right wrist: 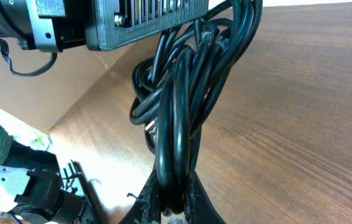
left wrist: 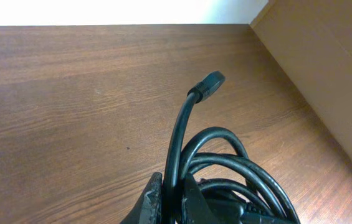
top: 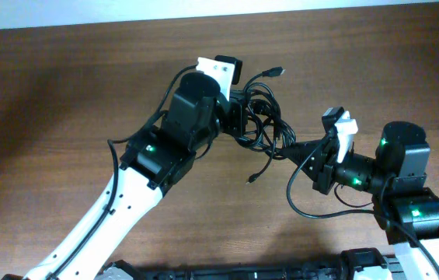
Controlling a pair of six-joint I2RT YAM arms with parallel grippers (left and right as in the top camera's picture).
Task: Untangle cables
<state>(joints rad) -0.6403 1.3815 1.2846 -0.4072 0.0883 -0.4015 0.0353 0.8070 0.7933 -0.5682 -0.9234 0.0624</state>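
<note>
brown wood-grain bench (top: 64, 85) stretches under both arms, and the cables (top: 264, 124) sit bunched between them near its middle, apparently held up off the wood. the left hand (left wrist: 171, 200) is closed on a single strand, which rises from its fingers to a small plug (left wrist: 208, 83) pointing up and away. more loops crowd just beside that grip. the right hand (right wrist: 171, 200) is clamped around several strands at once, a thick twisted hank running up to a knot just under the left arm's housing (right wrist: 144, 22).

tightening looks like the main danger. because the right hand holds a whole bundle rather than one cord, pulling the arms apart would likely cinch the knot harder instead of freeing a loop. the left hand's strand is thin and gripped not far from its end, so a firm tug could slide it out through the fingers. the plug could also catch on a neighbouring loop and lock there.

a loose tail (top: 252, 180) dangles toward the bench below the bundle and might drag or snag. the right arm's own thick wire (top: 304, 206) loops close by and could get swept into the mess. with the arms this near each other, a careless swing risks the housing striking the right hand.
</note>
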